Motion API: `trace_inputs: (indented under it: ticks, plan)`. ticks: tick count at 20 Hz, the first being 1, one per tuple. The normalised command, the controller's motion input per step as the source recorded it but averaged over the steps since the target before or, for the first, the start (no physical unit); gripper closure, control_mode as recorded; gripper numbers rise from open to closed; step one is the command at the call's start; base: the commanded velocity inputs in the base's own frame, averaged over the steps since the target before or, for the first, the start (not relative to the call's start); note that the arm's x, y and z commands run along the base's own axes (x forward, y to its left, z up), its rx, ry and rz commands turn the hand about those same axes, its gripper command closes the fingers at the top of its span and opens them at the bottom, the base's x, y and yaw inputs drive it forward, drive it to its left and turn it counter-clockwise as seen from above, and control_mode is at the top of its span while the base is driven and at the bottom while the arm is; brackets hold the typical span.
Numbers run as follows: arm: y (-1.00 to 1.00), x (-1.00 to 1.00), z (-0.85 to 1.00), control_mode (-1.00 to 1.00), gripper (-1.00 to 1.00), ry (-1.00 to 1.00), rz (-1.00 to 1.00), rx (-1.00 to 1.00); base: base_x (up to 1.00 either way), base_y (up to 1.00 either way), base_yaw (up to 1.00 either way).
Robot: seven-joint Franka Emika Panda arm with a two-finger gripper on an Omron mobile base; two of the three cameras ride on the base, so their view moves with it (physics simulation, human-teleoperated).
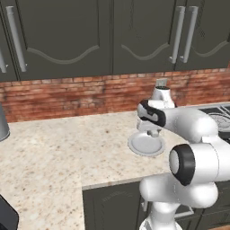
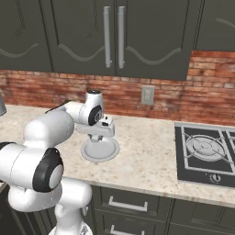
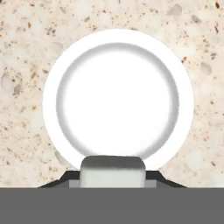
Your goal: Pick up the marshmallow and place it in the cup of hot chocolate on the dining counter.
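End effector [image 3: 113, 177] hangs above the round plate [image 3: 118, 99], its dark tips clamped on the marshmallow [image 3: 113, 171], a pale, soft-edged block with rounded corners seen at the near rim of the plate. From the base views the hand [image 1: 154, 130] sits directly over the plate [image 2: 99, 150], and the block itself is too small to make out there. Around the plate the beige speckled table [image 1: 63, 152] lies bare on every side. Behind the plate runs a red brick wall [image 2: 137, 92] under dark cabinets [image 2: 114, 36]. Right of the plate, well apart, is a black stove [image 2: 204, 149]. Nearer than the plate, the table edge drops to dark drawers [image 2: 133, 204].
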Motion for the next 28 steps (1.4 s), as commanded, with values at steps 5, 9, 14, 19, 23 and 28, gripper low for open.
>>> trace_inputs:
  ticks: [5,9,14,19,23,28]
  plan:
    - [0.07,-0.62,0.81,-1.0,1.0,0.0,0.11,0.0,0.0,0.0,0.0]
    - [0.16,-0.68,0.69,-1.0,1.0,0.0,0.01,0.0,0.0,0.0,0.0]
    - [0.16,-0.69,0.67,-1.0,1.0,0.0,0.0,0.0,0.0,0.0,0.0]
    - [0.13,-0.6,0.67,-1.0,1.0,0.0,0.0,0.0,0.0,0.0,0.0]
    - [0.06,-0.33,0.59,-1.0,1.0,-0.03,0.0,0.0,0.0,0.0,0.0]
    - [0.0,-0.19,0.35,-1.0,1.0,-0.03,-0.02,0.0,0.0,0.0,0.0]
